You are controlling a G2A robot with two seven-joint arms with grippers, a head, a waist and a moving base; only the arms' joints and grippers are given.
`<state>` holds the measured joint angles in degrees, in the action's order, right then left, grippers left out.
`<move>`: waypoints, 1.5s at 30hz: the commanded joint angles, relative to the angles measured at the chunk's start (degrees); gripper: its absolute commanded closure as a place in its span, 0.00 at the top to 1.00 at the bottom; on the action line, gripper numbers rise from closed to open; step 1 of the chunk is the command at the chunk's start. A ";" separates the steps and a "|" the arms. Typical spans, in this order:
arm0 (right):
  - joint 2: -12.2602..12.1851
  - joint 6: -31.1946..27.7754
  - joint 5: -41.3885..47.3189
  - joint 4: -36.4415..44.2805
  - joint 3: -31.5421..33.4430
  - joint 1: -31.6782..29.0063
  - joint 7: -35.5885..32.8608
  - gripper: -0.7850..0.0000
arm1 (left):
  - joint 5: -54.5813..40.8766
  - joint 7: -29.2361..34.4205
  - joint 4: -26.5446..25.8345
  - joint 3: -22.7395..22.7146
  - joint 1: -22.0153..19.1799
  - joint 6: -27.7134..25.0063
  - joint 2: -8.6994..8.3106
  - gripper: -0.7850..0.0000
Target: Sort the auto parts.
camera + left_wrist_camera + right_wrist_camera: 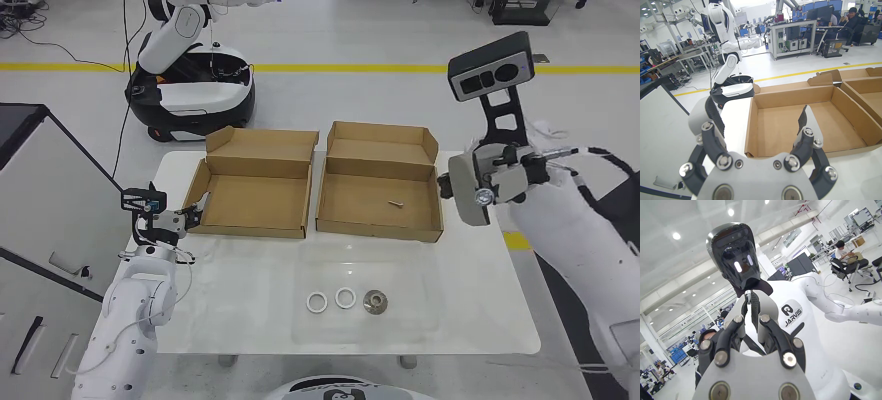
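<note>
Right end effector [748, 300] pinches a bolt [748, 295]; left end effector [757, 106] gapes wide.

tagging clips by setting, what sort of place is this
Likely a robotics lab on an open workshop floor: a second white robot parked behind the table, a yellow floor line, and desks with monitors beyond.

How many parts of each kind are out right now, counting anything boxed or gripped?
White rings: 2
Grey metal disc: 1
Small metal screws: 2, one in the right-hand box, one in the right gripper
Total: 5
</note>
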<state>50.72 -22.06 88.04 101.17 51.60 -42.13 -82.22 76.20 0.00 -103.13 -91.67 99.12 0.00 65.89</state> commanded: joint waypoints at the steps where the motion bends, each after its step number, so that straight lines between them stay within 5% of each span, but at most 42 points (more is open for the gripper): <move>1: -0.03 -0.02 -0.08 0.00 0.01 -0.01 0.01 0.00 | 0.00 0.00 0.00 0.00 0.00 0.00 0.00 1.00; 22: 2.67 2.38 10.89 2.84 4.74 -6.32 -2.36 0.00 | 0.00 0.00 0.00 0.00 0.00 0.00 0.00 1.00; 45: 4.98 9.61 -7.67 2.51 9.22 -7.79 0.49 0.00 | 0.00 0.00 0.00 0.00 0.00 0.00 0.00 1.00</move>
<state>55.64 -12.53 80.46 103.69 60.71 -49.84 -81.84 76.20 0.00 -103.13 -91.67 99.12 0.00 65.89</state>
